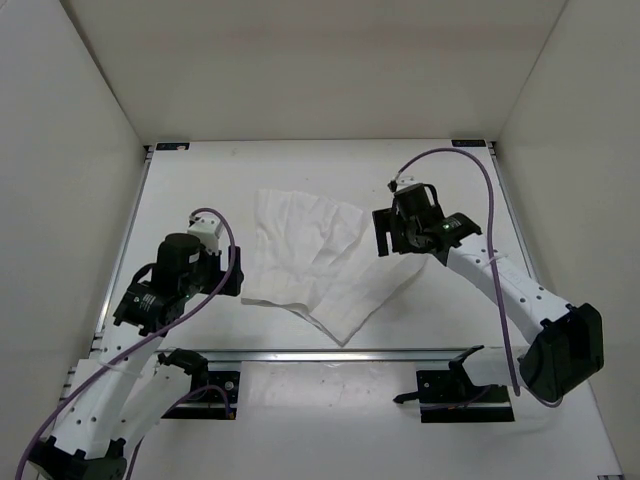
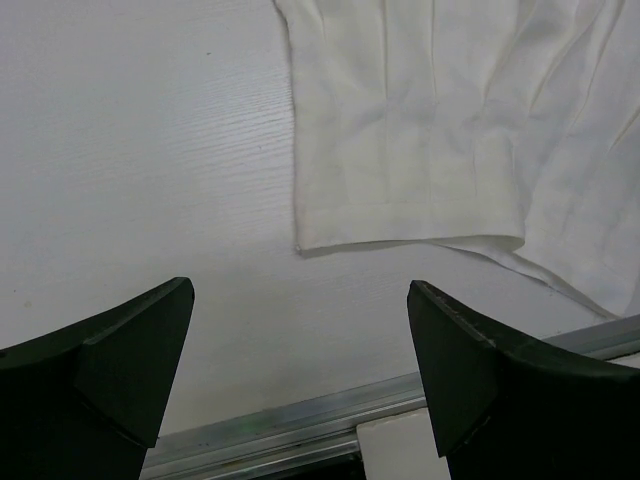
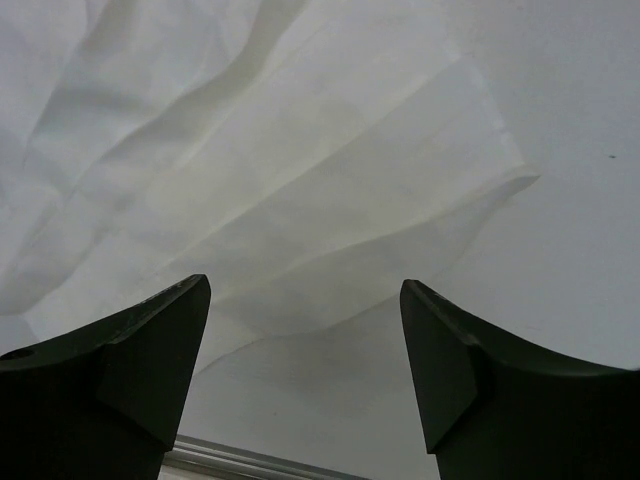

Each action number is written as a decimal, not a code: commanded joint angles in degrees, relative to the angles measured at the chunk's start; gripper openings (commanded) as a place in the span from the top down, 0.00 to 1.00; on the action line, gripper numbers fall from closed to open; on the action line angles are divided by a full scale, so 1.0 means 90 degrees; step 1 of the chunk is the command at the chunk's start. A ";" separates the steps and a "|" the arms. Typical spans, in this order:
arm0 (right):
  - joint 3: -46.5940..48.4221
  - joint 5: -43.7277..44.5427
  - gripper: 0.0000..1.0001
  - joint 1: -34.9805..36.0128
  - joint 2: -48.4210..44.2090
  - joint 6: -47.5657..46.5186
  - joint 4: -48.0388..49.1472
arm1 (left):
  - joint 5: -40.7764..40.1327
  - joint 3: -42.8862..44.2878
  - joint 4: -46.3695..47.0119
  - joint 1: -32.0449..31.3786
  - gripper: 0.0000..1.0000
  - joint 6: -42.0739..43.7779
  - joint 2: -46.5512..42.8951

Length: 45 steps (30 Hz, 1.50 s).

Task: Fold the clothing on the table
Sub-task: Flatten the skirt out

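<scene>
Left gripper (image 1: 226,278) and right gripper (image 1: 392,236): both wide, empty, at 9 and 3 o'clock of the clothing (image 1: 318,262), lying rumpled at centre of the table (image 1: 190,190); step in hand, likely pre-grasp; next, you would lower each onto an edge and pinch.

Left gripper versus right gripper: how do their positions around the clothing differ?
The left gripper is over bare table beside the clothing; the right gripper is over the clothing's right flap. The left gripper is nearer the front rail than the right gripper. Both are open, empty.
</scene>
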 commanded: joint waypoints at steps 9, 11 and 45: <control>-0.1448 -0.0789 0.24 0.0206 -0.1125 0.0699 0.0918 | -0.0632 -0.0461 0.0514 -0.0669 0.01 -0.0194 -0.0733; -0.1817 -0.0770 0.35 0.0440 -0.1399 0.0933 0.0938 | -0.0633 -0.0481 0.0631 -0.0621 0.06 -0.0204 -0.1046; -0.3012 -0.2283 0.99 -0.0310 0.0413 0.2060 0.3302 | 0.0704 -0.1282 0.2555 -0.0367 1.00 -0.1688 0.4460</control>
